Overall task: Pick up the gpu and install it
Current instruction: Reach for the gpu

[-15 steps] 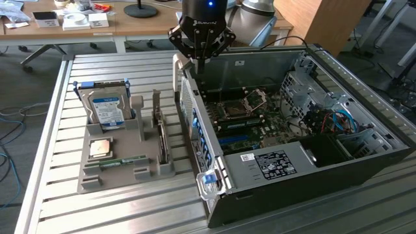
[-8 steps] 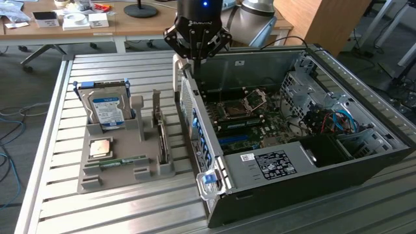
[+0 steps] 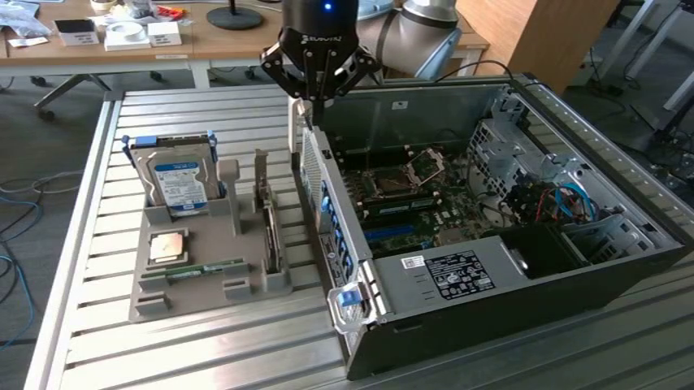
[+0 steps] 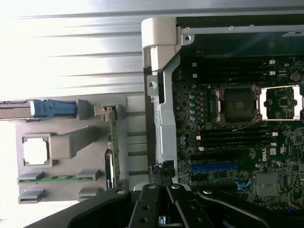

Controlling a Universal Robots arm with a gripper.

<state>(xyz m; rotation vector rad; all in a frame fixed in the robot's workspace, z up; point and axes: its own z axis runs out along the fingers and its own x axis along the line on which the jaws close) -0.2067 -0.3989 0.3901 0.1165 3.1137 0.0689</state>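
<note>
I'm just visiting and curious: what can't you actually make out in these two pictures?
- Exterior view: the print on the power supply label is too small to read.
- Wrist view: the hard drive is cut off by the picture's edge.
- Wrist view: the gpu stands edge-on, so its faces are hidden.

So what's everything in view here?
computer case: one, black, open, on the exterior view's right
motherboard: one, dark, inside the case
holder tray: one, grey, beside the case
hard drive: one, silver with blue-white label, upright in tray
gpu: one, dark with silvery bracket, upright in tray
processor chip: one, pale, flat in tray
memory stick: one, green, in tray
table: one, silvery slats, under everything
gripper: one, black, shut, above the case's edge
</note>
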